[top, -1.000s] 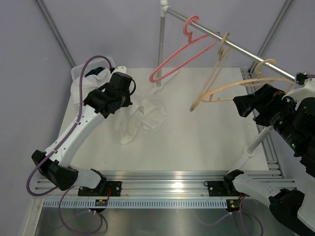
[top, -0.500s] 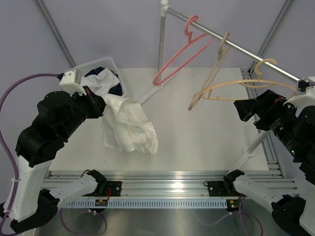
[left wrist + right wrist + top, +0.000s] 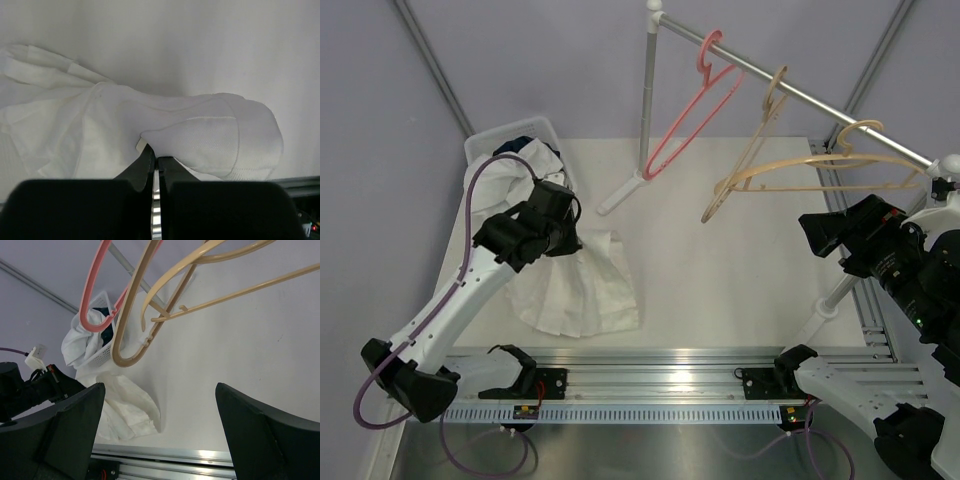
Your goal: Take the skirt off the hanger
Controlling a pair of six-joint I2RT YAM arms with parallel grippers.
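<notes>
My left gripper (image 3: 155,161) is pinched together on a fold of the white skirt (image 3: 200,135), which spreads over the table (image 3: 740,270) just below and ahead of it. My right gripper (image 3: 160,390) stands wide apart and empty, with the bare tan hanger (image 3: 130,305) above it.

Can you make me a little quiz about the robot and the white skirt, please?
1. True or false: the white skirt is hanging on the pink hanger.
2. How many hangers hang on the rail?
3. The left gripper is: A open, B shut on the skirt, C out of view.

Key: 1 false, it lies on the table. 2 three. 3 B.
</notes>
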